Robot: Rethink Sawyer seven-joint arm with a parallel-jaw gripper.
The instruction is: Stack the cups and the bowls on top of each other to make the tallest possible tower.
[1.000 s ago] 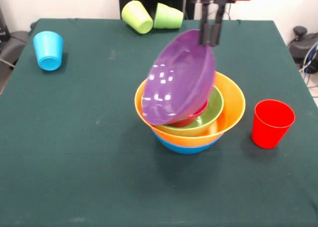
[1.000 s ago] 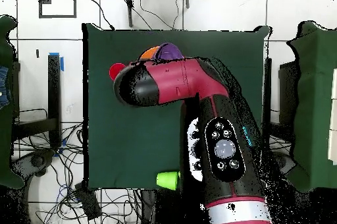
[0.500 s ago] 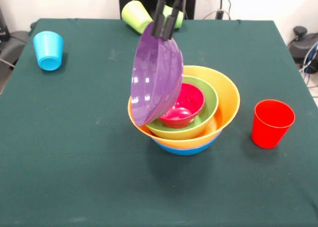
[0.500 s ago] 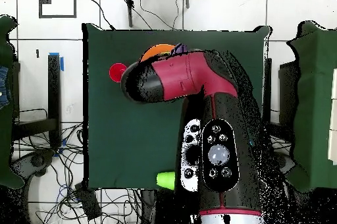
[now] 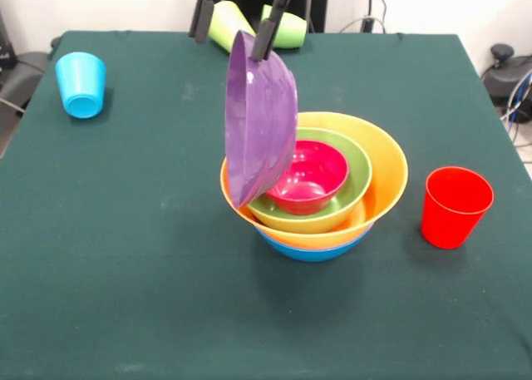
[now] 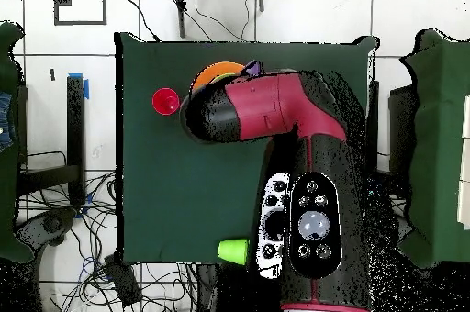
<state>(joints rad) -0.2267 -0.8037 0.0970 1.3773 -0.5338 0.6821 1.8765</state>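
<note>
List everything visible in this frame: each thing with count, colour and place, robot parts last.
Purple bowl: one, standing on edge, lower rim inside the orange bowl's left side.
Nested bowls: four; small red inside green, inside large orange, on blue, at table centre.
Red cup: one, upright, right of the bowls.
Sky blue cup: one, on its side, far left.
Yellow-green cup and green cup: one each, on their sides, far edge.
Table: one, dark green cloth.
Arm: red and black, over the bowls in the overhead view.
Tool: open, fingers astride the purple bowl's top rim.
</note>
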